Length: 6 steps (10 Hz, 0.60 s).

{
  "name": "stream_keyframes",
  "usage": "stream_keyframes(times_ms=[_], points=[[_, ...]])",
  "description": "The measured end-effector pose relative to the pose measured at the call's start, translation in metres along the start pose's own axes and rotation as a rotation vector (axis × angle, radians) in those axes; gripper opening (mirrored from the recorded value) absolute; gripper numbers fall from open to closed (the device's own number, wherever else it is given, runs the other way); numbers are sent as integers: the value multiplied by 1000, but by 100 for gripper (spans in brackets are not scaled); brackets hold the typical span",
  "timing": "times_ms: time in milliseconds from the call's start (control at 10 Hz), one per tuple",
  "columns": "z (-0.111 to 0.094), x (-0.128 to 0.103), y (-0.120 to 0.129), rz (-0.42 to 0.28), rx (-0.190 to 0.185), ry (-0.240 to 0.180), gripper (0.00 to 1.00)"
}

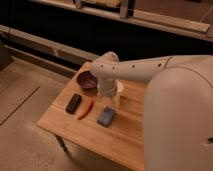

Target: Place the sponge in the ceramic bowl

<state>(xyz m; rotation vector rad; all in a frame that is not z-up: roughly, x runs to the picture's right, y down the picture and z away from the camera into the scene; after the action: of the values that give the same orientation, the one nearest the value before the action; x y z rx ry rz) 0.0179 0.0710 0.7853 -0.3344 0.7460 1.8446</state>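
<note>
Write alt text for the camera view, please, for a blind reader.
A blue sponge lies on a wooden table, apart from the maroon ceramic bowl. The gripper hangs between them beside a white cup; a black bar and red-orange object lie nearby.

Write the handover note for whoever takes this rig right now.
Gripper: at the arm's end, well above the table, between the ceramic bowl and the white cup, not at the sponge.
Sponge: flat on the table, nearer the camera than the cup, beside the red-orange object.
Done: nothing; the sponge is not picked up.
Left: grasp the sponge, carry it to the bowl, release it inside.
</note>
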Motion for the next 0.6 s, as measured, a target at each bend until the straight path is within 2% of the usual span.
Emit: stream_keyframes(times_ms=[200, 500, 600], points=[[2, 0, 5, -22, 4, -31, 65], [16, 21, 20, 17, -56, -1, 65], [15, 20, 24, 22, -70, -6, 65]])
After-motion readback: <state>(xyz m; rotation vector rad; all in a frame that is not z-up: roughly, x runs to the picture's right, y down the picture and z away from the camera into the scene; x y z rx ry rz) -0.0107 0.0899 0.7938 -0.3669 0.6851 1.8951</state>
